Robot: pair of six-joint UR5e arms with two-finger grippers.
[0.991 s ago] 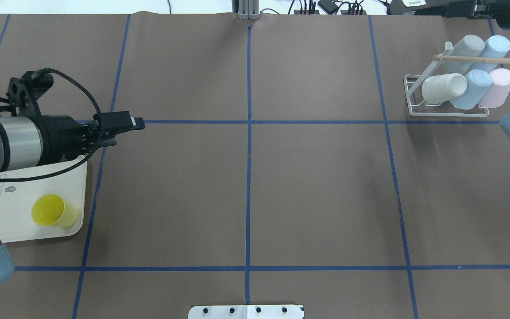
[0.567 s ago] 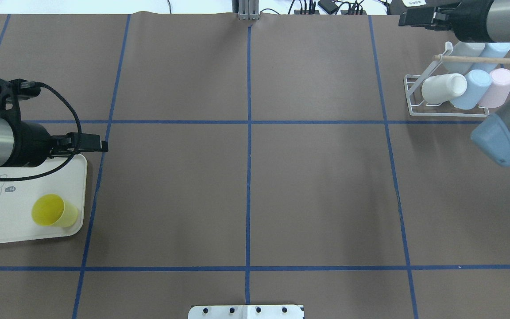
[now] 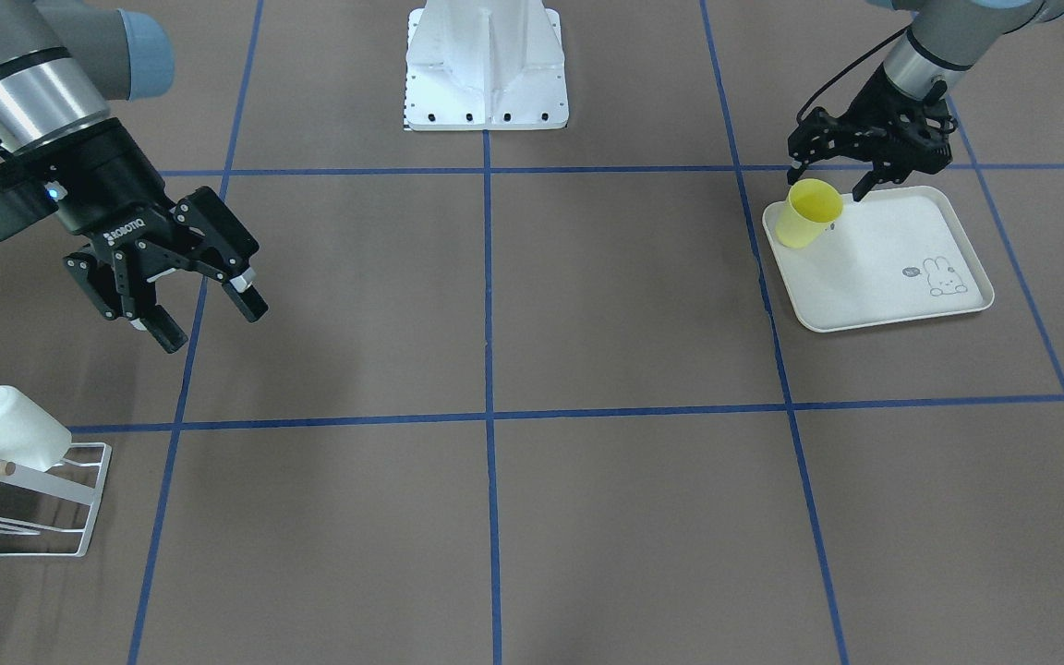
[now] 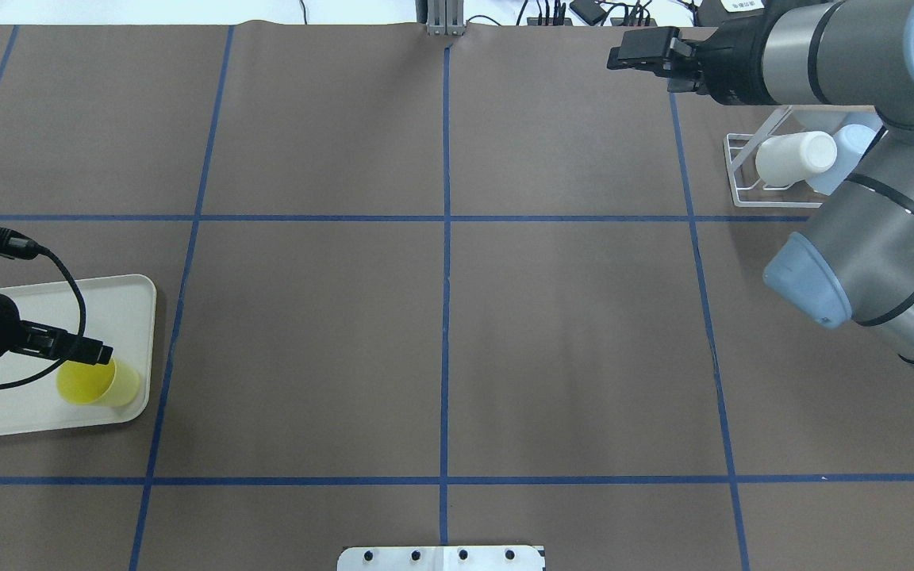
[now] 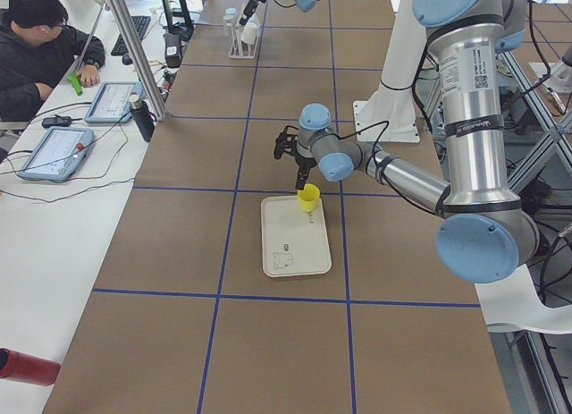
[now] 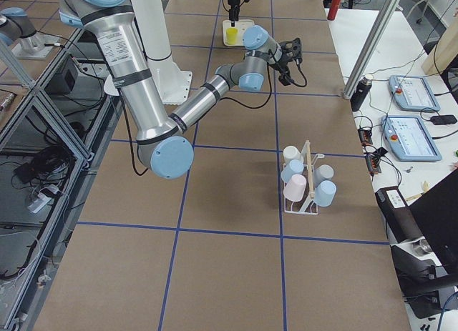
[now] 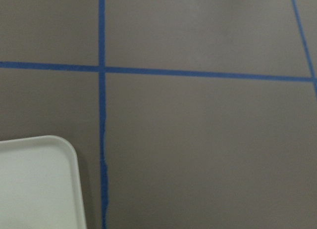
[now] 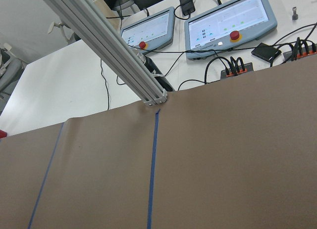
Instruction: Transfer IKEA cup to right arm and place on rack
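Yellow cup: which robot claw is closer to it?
Left. The left claw hangs just above the yellow cup on the tray; the right claw is far across the table, near the rack.

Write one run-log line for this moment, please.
phase: pre-grasp | left end effector: open, at yellow cup on tray | right end effector: open, empty | handover: not yet done

Silver-grey arms [image 4: 869,214], light-blue caps [image 4: 806,281], black end effectors [image 3: 213,325].

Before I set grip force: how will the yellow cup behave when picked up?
The yellow cup looks plastic, so probably light. Its smooth tapered wall may slip in the left claw. Upright near the tray edge, it could tip if nudged.
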